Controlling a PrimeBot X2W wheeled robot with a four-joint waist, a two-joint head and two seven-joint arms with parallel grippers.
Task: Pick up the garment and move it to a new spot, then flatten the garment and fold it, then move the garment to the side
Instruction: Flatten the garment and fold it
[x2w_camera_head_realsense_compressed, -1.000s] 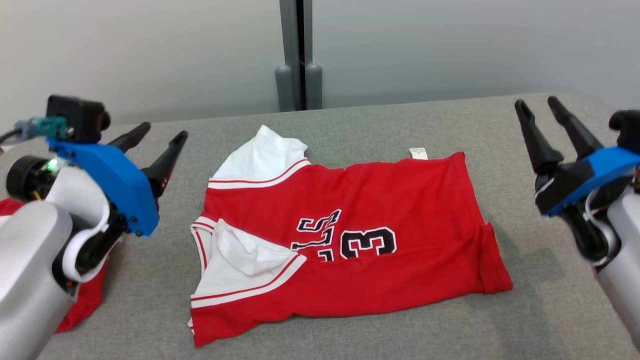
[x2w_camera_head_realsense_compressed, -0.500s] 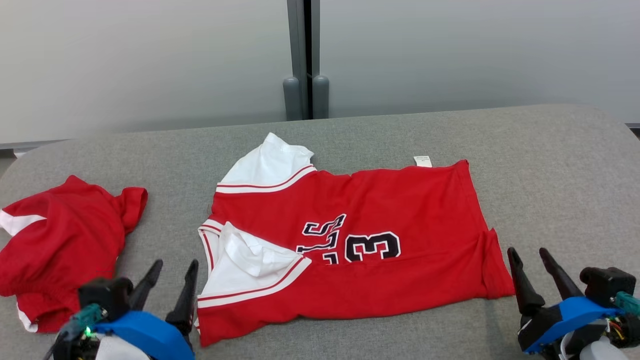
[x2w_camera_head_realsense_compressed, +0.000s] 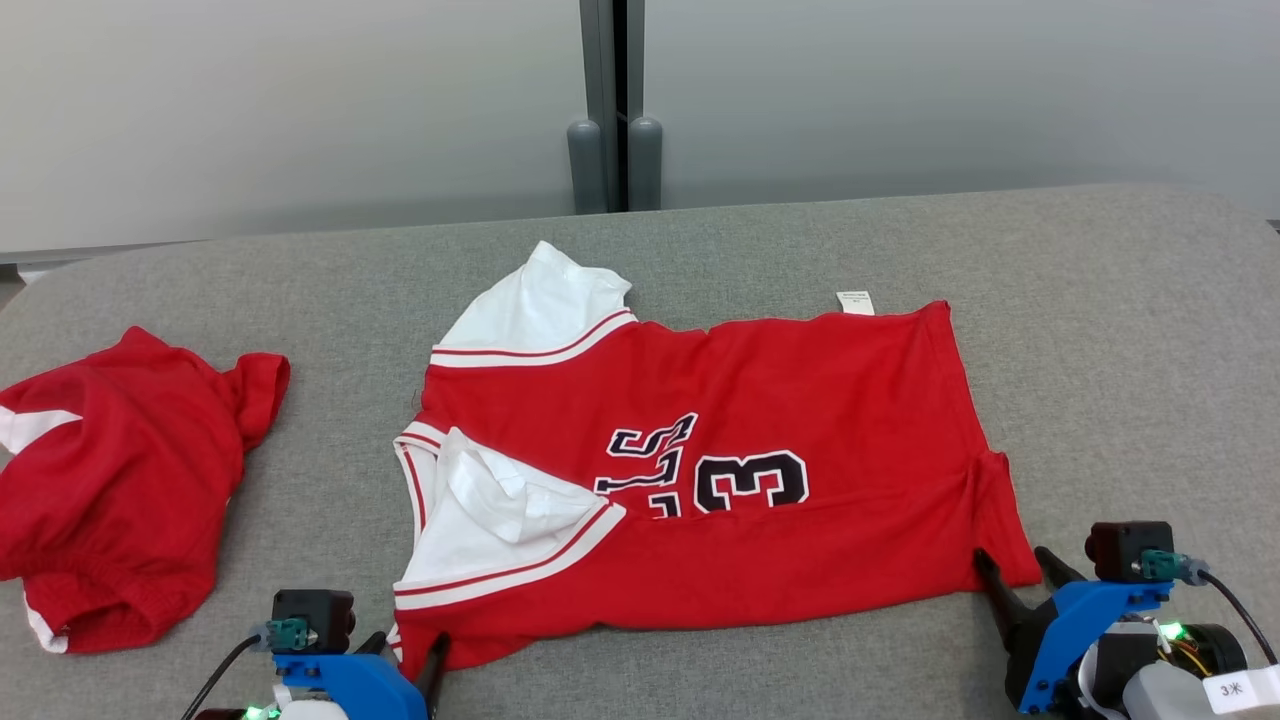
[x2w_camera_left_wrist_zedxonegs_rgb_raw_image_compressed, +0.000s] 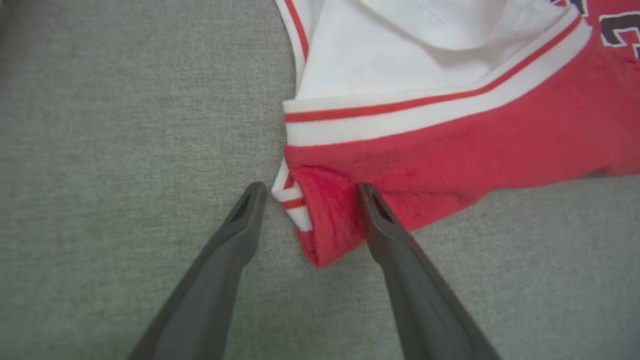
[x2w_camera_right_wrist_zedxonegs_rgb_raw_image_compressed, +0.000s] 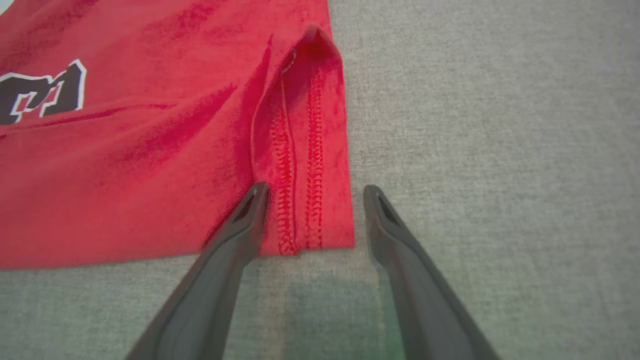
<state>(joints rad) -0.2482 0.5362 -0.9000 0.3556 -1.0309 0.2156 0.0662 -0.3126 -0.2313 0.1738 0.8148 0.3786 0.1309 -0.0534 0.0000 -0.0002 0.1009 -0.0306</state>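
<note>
The garment, a red jersey (x2w_camera_head_realsense_compressed: 700, 480) with white trim and black numbers, lies folded in half on the grey table, its white-lined neck and armholes to the left. My left gripper (x2w_camera_head_realsense_compressed: 408, 655) is low at the jersey's near left corner. In the left wrist view it (x2w_camera_left_wrist_zedxonegs_rgb_raw_image_compressed: 311, 189) is open, and the red and white corner (x2w_camera_left_wrist_zedxonegs_rgb_raw_image_compressed: 320, 225) lies between its fingers. My right gripper (x2w_camera_head_realsense_compressed: 1015, 570) is at the near right corner. In the right wrist view it (x2w_camera_right_wrist_zedxonegs_rgb_raw_image_compressed: 316, 189) is open, straddling the stitched hem (x2w_camera_right_wrist_zedxonegs_rgb_raw_image_compressed: 300, 200).
A second red garment (x2w_camera_head_realsense_compressed: 120, 480) lies crumpled at the table's left end. The grey fabric table (x2w_camera_head_realsense_compressed: 1100, 350) has bare room right of the jersey and behind it. A pale wall with a grey post (x2w_camera_head_realsense_compressed: 610, 100) stands beyond the far edge.
Both grippers have come down from beside the jersey to its near corners, staying open. The head view has shifted a little, and the second garment now shows for the most part.
</note>
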